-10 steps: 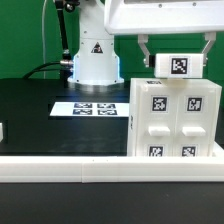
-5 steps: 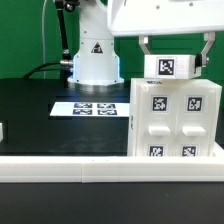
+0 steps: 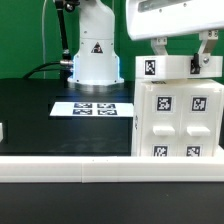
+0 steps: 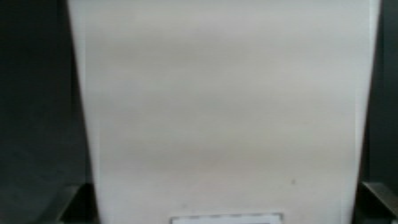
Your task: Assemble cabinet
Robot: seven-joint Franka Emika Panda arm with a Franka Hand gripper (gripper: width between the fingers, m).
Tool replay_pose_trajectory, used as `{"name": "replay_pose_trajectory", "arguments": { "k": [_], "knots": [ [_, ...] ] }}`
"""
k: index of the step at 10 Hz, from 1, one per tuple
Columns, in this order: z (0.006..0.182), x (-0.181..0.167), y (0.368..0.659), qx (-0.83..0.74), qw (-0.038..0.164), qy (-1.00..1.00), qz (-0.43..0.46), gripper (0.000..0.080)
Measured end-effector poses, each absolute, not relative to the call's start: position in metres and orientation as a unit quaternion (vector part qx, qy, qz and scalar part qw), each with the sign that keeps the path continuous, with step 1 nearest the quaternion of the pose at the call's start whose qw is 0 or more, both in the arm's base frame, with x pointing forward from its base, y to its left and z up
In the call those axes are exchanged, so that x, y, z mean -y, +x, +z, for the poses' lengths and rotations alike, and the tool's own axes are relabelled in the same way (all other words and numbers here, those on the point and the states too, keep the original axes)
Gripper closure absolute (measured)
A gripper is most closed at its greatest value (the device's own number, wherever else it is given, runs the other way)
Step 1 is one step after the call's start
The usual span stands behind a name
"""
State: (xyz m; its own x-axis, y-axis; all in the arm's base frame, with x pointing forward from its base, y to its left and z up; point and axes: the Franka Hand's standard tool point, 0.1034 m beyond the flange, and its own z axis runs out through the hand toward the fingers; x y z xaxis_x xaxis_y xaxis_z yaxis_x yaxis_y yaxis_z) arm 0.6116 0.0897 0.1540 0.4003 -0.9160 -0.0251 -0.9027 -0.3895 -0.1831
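Observation:
The cabinet (image 3: 180, 125), a large white box with tagged front panels, stands at the exterior view's right. My gripper (image 3: 182, 60) hangs right above it and is shut on a small white tagged block (image 3: 150, 68), which lies at the cabinet's top edge. One finger (image 3: 158, 48) shows on each side of the block. In the wrist view a plain white surface (image 4: 222, 100) fills the frame between my dark fingertips (image 4: 71, 203). I cannot tell there whether it is the block or the cabinet's top.
The marker board (image 3: 95, 108) lies flat on the black table (image 3: 40, 110) in front of the arm's white base (image 3: 95, 60). A white rail (image 3: 90, 168) runs along the front edge. A small white piece (image 3: 2, 130) shows at the exterior view's left edge.
My gripper has moved toward the exterior view's right with the block. The block has turned, so its tag now faces toward the left. The cabinet has shifted slightly right.

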Motion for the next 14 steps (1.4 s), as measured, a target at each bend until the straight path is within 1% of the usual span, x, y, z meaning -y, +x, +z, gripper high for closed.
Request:
{"name": "replay_pose_trajectory", "arguments": {
  "k": [2,4,5,7,8,9,10,11,12,13,14],
  "knots": [
    [0.154,-0.093,0.612,-0.646,0.090,-0.757,-0.028,0.0238],
    [0.154,-0.094,0.614,-0.705,0.095,-0.703,-0.019,0.0238],
    [0.153,-0.091,0.614,-0.712,0.095,-0.696,-0.017,0.0238],
    [0.153,-0.092,0.614,-0.751,0.104,-0.653,-0.006,0.0238],
    [0.153,-0.092,0.614,-0.750,0.104,-0.653,-0.006,0.0110],
    [0.157,-0.094,0.615,-0.745,0.107,-0.658,-0.007,0.0110],
    [0.165,-0.097,0.614,-0.745,0.115,-0.657,-0.008,0.0028],
    [0.174,-0.100,0.615,-0.741,0.122,-0.660,-0.009,0.0028],
    [0.182,-0.102,0.616,-0.740,0.130,-0.660,-0.010,0.0006],
    [0.185,-0.103,0.617,-0.738,0.134,-0.661,-0.011,0.0001],
    [0.184,-0.102,0.617,-0.731,0.133,-0.669,-0.011,0.0001]
  ]
}}
